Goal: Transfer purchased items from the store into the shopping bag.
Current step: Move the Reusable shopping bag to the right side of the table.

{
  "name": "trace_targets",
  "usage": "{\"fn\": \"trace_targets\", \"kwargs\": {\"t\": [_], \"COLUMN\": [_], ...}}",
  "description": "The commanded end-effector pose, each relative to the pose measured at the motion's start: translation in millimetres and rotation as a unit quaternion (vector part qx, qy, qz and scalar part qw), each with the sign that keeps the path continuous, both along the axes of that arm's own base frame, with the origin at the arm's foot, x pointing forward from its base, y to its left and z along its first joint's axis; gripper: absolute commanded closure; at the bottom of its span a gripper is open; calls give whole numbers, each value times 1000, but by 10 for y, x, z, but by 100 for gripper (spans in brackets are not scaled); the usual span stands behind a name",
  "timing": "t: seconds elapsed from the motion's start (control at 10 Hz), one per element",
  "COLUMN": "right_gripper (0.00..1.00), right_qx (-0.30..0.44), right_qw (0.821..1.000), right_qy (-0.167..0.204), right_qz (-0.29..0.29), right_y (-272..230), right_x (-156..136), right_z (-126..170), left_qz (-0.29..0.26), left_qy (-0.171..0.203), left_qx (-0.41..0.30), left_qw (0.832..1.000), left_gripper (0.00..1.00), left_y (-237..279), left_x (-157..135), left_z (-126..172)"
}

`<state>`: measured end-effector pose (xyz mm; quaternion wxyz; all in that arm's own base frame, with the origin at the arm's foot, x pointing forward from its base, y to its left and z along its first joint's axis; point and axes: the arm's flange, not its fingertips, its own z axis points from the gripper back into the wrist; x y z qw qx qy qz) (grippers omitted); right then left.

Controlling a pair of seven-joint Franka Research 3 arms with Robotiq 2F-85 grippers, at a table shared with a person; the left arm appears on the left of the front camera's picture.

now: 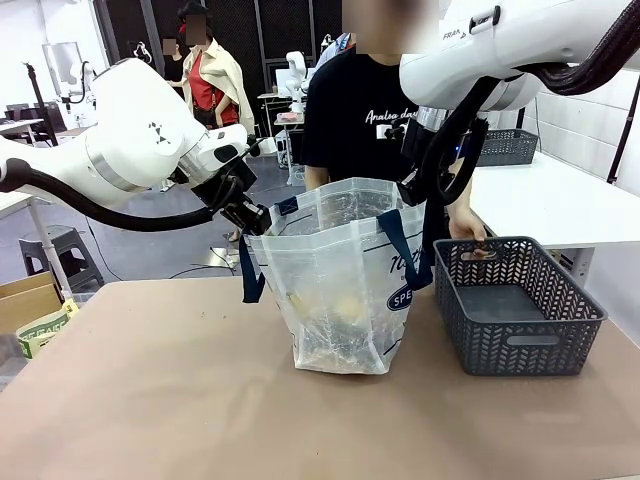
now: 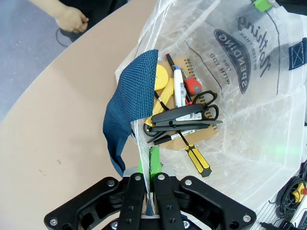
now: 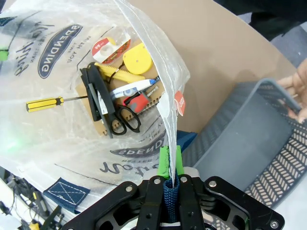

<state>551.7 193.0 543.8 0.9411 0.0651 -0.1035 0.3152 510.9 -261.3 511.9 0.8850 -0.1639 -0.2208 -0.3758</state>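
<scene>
The shopping bag (image 1: pixel 335 280) stands upright, mouth pointing up. The left gripper (image 2: pixel 149 167) has jaws clamped on its left rim, the right gripper (image 3: pixel 171 165) on its right strap (image 3: pixel 169 196).

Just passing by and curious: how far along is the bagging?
Nearly finished. Done: the basket looks empty, while scissors, a screwdriver and a yellow disc lie inside the shopping bag. In hand: the left gripper and right gripper each pinch the bag's rim, holding it open. Left: probably nothing to move; a person's hand rests on the basket.

lab, white worktable (image 1: pixel 560 205), grey stool (image 1: pixel 62 252), cardboard box (image 1: pixel 22 300), cables (image 1: pixel 195 270) on the floor, dark partitions (image 1: pixel 290 25)
</scene>
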Motion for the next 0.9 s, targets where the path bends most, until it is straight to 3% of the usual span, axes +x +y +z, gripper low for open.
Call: {"fn": "trace_targets", "kwargs": {"t": [0.0,0.8], "right_gripper": [100,100], "right_qx": [1,1], "right_qw": [1000,1000], "right_qy": [-2,-2], "right_qz": [-1,-1], "right_y": [-7,-7], "right_x": [3,3], "right_z": [13,13], "left_qz": [1,1], "left_qy": [-5,-5], "left_qx": [0,0], "left_qw": [1000,1000], "left_gripper": [100,100], "left_y": [10,10], "left_x": [3,3], "left_z": [22,22]}}
